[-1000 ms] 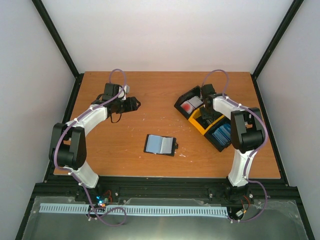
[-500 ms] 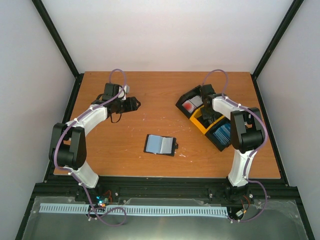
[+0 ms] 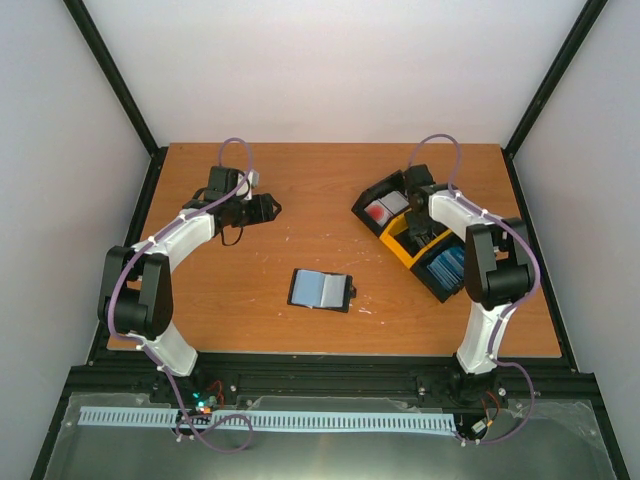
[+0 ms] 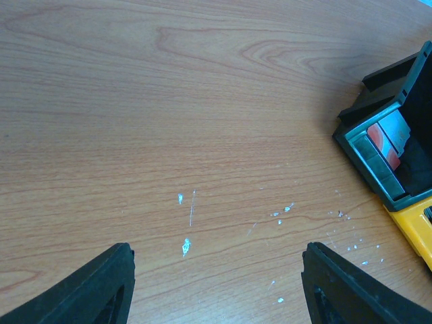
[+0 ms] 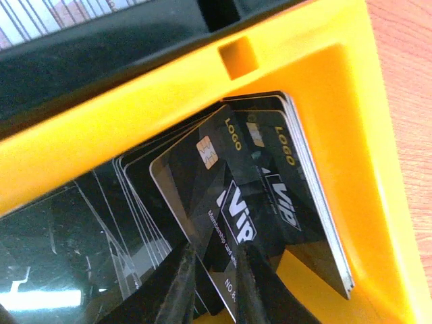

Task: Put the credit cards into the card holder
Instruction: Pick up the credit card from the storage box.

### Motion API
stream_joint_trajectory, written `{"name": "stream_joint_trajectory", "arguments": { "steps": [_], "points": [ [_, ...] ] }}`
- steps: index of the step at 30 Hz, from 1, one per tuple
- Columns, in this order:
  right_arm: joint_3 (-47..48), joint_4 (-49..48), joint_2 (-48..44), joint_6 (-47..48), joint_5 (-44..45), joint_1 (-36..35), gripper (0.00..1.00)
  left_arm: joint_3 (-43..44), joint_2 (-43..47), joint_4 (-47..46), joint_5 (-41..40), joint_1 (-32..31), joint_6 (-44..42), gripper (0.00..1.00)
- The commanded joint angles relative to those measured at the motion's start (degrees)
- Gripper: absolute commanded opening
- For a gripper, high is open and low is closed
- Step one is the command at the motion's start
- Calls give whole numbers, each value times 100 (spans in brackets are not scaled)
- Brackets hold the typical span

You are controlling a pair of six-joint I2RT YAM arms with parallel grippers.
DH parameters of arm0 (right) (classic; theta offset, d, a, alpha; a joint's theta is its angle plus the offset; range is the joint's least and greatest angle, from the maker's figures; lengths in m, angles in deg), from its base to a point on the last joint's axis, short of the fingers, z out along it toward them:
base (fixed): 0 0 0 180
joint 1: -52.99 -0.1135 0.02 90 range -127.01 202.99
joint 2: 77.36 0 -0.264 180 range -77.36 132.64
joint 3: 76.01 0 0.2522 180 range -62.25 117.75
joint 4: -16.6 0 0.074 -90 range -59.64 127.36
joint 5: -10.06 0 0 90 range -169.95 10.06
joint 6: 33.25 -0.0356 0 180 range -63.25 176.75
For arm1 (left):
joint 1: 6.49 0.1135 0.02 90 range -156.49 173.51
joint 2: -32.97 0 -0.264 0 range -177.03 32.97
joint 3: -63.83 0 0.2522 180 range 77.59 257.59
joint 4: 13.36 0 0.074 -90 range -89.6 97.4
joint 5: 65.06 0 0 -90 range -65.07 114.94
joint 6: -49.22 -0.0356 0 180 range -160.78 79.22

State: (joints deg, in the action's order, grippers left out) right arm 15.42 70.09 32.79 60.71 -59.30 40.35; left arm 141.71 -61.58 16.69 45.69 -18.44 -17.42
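The card holder (image 3: 320, 290) lies open mid-table with a light blue card showing in it. Dark grey credit cards (image 5: 270, 169) printed "VIP" stand stacked in the yellow tray (image 5: 351, 115). My right gripper (image 5: 219, 277) reaches down into that tray (image 3: 405, 247), its fingers (image 5: 179, 283) still part open at the lower edge of the front dark grey card (image 5: 216, 196), which tilts away from the stack. My left gripper (image 4: 216, 283) hangs open over bare wood at the back left (image 3: 275, 208), holding nothing. Red-and-white cards (image 4: 386, 140) sit in a black tray.
The joined row of trays runs diagonally at the right: a black one with red-and-white cards (image 3: 383, 208), the yellow one, then a black one with light blue cards (image 3: 447, 268). White scuff marks (image 4: 185, 246) dot the wood. Black frame rails border the table.
My right gripper's jaws have narrowed a little and the wrist has shifted slightly. The left arm and the card holder have not moved.
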Motion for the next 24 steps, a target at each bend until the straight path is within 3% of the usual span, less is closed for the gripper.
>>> {"name": "stream_joint_trajectory", "arguments": {
  "steps": [1, 16, 24],
  "points": [
    [153, 53, -180, 43, 203, 132, 16, 9, 153, -131, -30, 1, -138, 69],
    [123, -109, -102, 121, 476, 183, 8, 21, 130, -127, -28, -1, -147, 69],
    [252, -66, 205, 105, 307, 183, 14, 30, 135, -126, -36, 1, -140, 69]
  ]
}}
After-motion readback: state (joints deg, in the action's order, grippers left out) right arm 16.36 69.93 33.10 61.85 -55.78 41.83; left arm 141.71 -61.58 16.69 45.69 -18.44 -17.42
